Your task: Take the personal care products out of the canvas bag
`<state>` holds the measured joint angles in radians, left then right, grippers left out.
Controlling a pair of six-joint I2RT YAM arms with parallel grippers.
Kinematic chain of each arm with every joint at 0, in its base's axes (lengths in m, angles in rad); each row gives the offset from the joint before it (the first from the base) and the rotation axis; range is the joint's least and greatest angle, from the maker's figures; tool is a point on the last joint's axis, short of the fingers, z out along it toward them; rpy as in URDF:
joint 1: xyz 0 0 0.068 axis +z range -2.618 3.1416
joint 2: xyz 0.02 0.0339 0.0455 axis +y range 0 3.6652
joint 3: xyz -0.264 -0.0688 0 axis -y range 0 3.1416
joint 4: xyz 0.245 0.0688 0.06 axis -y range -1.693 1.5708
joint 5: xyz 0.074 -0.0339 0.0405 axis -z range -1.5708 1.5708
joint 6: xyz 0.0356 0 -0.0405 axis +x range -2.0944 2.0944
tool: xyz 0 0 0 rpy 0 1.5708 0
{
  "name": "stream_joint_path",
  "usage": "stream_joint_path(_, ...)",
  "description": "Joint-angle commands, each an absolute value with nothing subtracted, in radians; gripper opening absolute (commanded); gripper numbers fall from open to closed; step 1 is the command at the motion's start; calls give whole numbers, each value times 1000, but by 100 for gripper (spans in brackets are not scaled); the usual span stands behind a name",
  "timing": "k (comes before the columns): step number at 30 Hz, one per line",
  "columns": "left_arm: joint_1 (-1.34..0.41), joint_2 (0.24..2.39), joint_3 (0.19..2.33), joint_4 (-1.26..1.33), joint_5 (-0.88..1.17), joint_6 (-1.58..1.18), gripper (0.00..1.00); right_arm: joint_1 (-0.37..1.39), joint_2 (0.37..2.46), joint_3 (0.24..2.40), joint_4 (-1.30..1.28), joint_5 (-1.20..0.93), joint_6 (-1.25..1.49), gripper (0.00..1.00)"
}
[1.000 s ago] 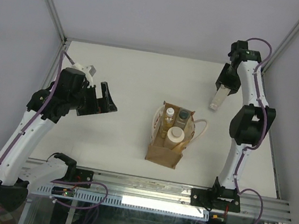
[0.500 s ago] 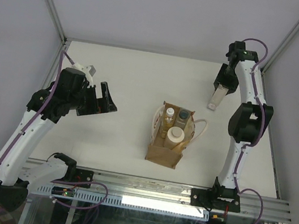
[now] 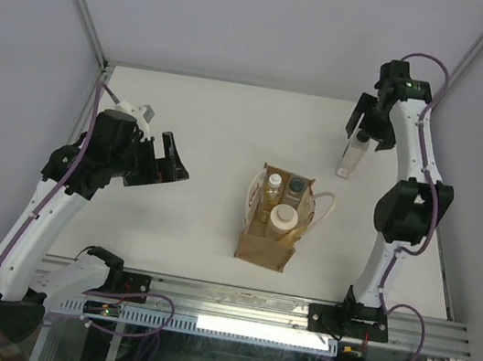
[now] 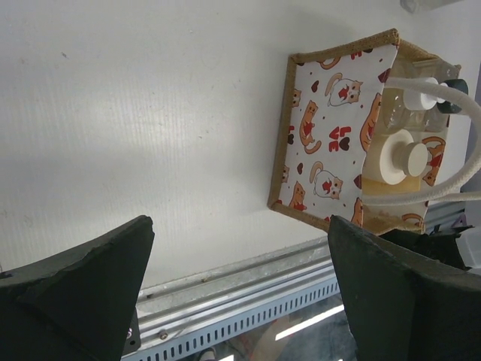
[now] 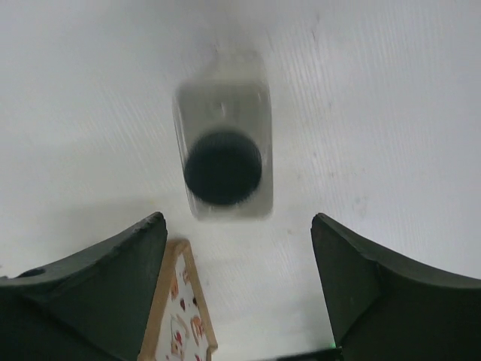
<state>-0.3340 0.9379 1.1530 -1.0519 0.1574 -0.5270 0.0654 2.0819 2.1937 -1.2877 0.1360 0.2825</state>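
Note:
The canvas bag [image 3: 270, 232] stands at the table's middle, cat-printed in the left wrist view [image 4: 331, 135]. Inside it are an amber bottle with a white cap [image 3: 273, 186], a dark-capped bottle [image 3: 297, 187] and a wide cream bottle [image 3: 283, 217]. The other clear-beige, dark-capped bottle [image 3: 349, 162] stands on the table at the far right. It is seen from above in the right wrist view [image 5: 223, 167]. My right gripper [image 3: 365, 132] is open just above it, not touching [image 5: 239, 259]. My left gripper [image 3: 170, 161] is open and empty, left of the bag [image 4: 240, 289].
A metal rail [image 3: 249, 302] runs along the near edge and also shows in the left wrist view [image 4: 248, 278]. Grey enclosure walls stand at the back and both sides. The bag's pale handles [image 3: 325, 208] loop out to its left and right.
My right gripper has opened and let go of the dark-capped bottle, which now stands upright on the table. The wrist has moved slightly up. The left arm has not moved.

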Motion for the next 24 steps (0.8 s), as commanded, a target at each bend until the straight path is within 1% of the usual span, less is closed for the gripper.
stream_joint_path(1,-336,927,1164,-992,194,-500,99,79,1773,1955,-1260,86,311,81)
stream_joint_path(7,-336,935,1139,-962,236,-496,99,139,1409,1529,-1177,27,373,81)
stream_joint_path(9,-337,939,1131,-953,245,-494,99,160,1303,1427,-1163,12,394,81)
stream_joint_path(12,-336,944,1118,-936,268,-508,99,168,1172,1349,-1192,-30,408,81)
stream_joint_path(15,-336,942,1099,-912,290,-529,99,195,1099,1338,-1219,-101,417,81)
stream_joint_path(18,-336,934,1080,-895,301,-551,99,250,1067,1394,-1235,-141,431,81)
stream_joint_path(22,-336,910,1061,-882,311,-579,99,336,1111,1535,-1265,-141,441,79)
stream_joint_path(24,-336,897,1050,-880,311,-586,99,410,1155,1605,-1277,-121,449,78)
